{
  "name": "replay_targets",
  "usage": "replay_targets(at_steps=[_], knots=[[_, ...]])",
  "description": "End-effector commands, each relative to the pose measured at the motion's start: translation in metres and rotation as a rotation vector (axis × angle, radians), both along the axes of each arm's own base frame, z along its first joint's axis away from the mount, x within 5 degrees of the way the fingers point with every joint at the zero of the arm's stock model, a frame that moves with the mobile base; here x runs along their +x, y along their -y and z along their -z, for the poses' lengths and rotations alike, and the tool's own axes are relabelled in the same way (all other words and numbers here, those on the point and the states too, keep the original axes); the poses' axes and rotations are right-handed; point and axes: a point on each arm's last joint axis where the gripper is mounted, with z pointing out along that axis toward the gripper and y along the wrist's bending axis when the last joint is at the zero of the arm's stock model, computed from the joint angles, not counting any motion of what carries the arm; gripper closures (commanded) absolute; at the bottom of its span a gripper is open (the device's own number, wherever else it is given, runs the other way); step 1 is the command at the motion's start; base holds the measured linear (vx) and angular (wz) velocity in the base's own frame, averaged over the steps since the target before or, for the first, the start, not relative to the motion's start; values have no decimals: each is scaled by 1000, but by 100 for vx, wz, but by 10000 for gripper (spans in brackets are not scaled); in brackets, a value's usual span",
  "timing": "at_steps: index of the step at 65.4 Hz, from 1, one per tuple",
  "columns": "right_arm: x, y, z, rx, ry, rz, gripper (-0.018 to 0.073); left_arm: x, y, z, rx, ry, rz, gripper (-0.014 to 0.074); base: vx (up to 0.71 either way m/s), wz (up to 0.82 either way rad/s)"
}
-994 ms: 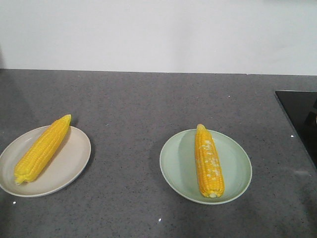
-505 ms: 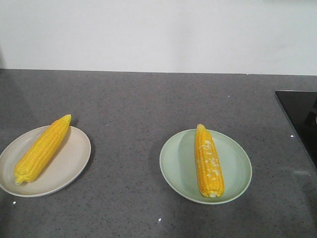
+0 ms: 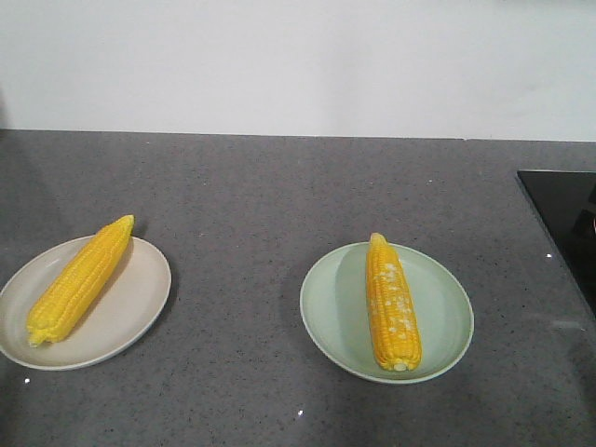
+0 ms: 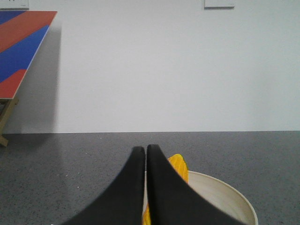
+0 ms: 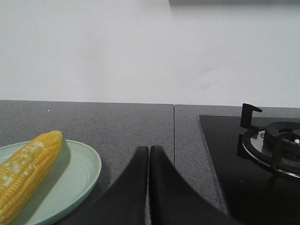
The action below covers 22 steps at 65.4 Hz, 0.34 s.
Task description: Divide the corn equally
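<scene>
- On the grey speckled counter (image 3: pixel 251 214), seen from the front, two plates sit well apart, each bearing one cob, and neither of my arms shows in that view.
- At the left, the cream plate (image 3: pixel 130 312) holds a plain yellow cob (image 3: pixel 79 279) lying on a slant, its tapered tip reaching past the plate's far rim.
- My left gripper (image 4: pixel 146 151) hovers just short of that plate's near side; its two black fingers (image 4: pixel 125 187) are pressed together with nothing between them, and a bit of the cob peeks out behind them.
- Behind it, at the far left of my left wrist view, a red-and-blue board (image 4: pixel 21 42) leans by the white wall (image 4: pixel 164 70).
- Right of centre, the pale green plate (image 3: pixel 442 312) carries a cob with whitish patches (image 3: pixel 391 303), lying nearly straight front to back, tip away from me.
- My right gripper (image 5: pixel 149 150) hangs just right of that plate, its jaws closed flat against each other and empty.
- At the far right, a black hob (image 5: pixel 234 159) with a burner grate (image 5: pixel 274 150) is set into the counter.
</scene>
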Motion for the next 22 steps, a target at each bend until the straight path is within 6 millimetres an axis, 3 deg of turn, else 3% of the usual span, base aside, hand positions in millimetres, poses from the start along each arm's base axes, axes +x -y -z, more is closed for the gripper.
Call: replay_targets(at_steps=[1,22], knots=[[0,-1,-4,-7,71,-9,559,-2,0,-3,-11,74,7,603,0,0],[0,-1,-4,-8,69,-8,559,-2,0,-3,-11,74,7,603,0,0]])
